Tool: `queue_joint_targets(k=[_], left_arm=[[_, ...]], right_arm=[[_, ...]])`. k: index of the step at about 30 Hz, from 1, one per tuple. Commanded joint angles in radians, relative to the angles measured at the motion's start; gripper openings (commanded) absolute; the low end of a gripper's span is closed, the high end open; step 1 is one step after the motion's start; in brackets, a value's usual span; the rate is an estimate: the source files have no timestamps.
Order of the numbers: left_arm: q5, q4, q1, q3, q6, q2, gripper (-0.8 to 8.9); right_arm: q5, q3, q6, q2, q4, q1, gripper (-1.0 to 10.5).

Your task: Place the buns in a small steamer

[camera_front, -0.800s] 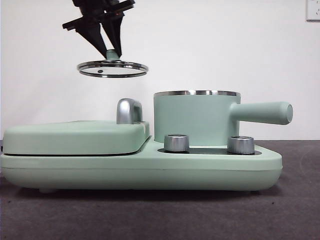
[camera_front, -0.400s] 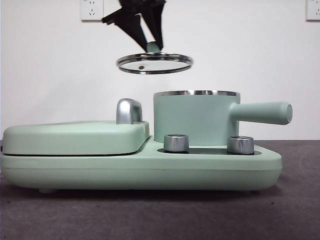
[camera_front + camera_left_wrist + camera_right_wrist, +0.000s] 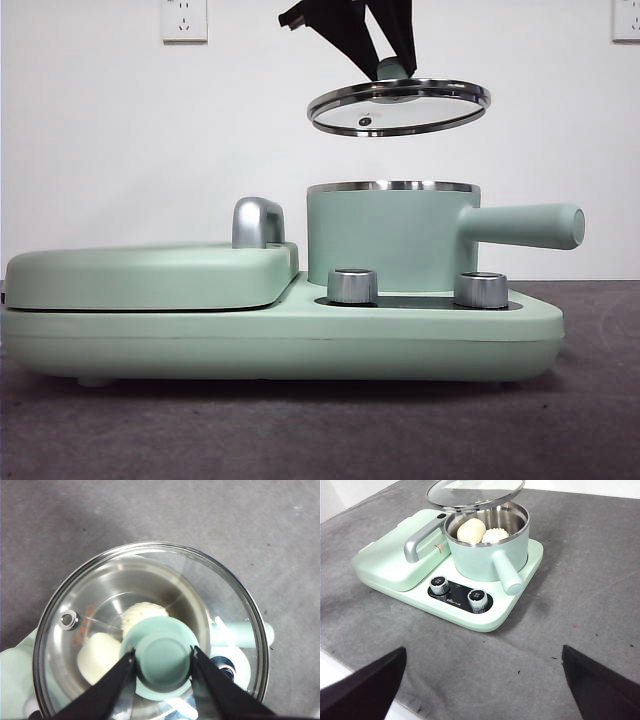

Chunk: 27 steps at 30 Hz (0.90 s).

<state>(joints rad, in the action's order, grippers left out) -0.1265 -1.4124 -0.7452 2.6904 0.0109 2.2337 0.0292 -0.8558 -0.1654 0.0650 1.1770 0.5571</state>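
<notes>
Nearest, in the front view, two steel dials (image 3: 353, 286) are sitting on the mint-green cooker base (image 3: 280, 340), which is resting on the grey table (image 3: 320, 430); the hinged griddle lid (image 3: 150, 275) with its steel handle (image 3: 258, 222) is lying shut on one side; behind the dials the small steamer (image 3: 390, 240) is standing upright, long handle (image 3: 525, 225) sticking out sideways, rim uncovered. Inside it, seen from the right wrist, the buns (image 3: 482, 531) are sitting side by side on the steel floor, the smooth one touching or nearly touching the ridged one; so the loading looks done, and covering is likely the step in hand. Above the pot the glass lid (image 3: 398, 106) is hanging slightly tilted, not touching the rim; the left gripper (image 3: 164, 656) is pinching the lid's green knob (image 3: 162, 660), jaws narrowed to the knob's width, one black finger on each side. Judgement: the lid is rigid, fragile glass with a slick steel edge, so the knob is the only sound hold; it will want lowering level and centred, or the edge may catch the rim. The buns look soft and light. The right gripper (image 3: 482, 680) is waiting well back from the cooker, jaws spread wide, holding nothing.
</notes>
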Motion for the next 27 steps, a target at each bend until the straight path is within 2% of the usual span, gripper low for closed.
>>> queue_joint_targets(k=[1, 12, 15, 27], left_arm=[[-0.001, -0.005, -0.009, 0.047, 0.014, 0.017, 0.21], [0.004, 0.012, -0.011, 0.047, 0.023, 0.099, 0.16], [0.066, 0.016, -0.011, 0.047, 0.023, 0.104, 0.16], [0.063, 0.049, -0.009, 0.047, 0.027, 0.126, 0.15]], right_arm=[[0.000, -0.006, -0.007, -0.002, -0.010, 0.008, 5.0], [-0.004, -0.006, -0.007, -0.002, -0.009, 0.008, 5.0], [-0.004, -0.006, -0.007, -0.002, -0.009, 0.008, 5.0], [-0.011, -0.006, -0.008, -0.002, -0.010, 0.008, 5.0]])
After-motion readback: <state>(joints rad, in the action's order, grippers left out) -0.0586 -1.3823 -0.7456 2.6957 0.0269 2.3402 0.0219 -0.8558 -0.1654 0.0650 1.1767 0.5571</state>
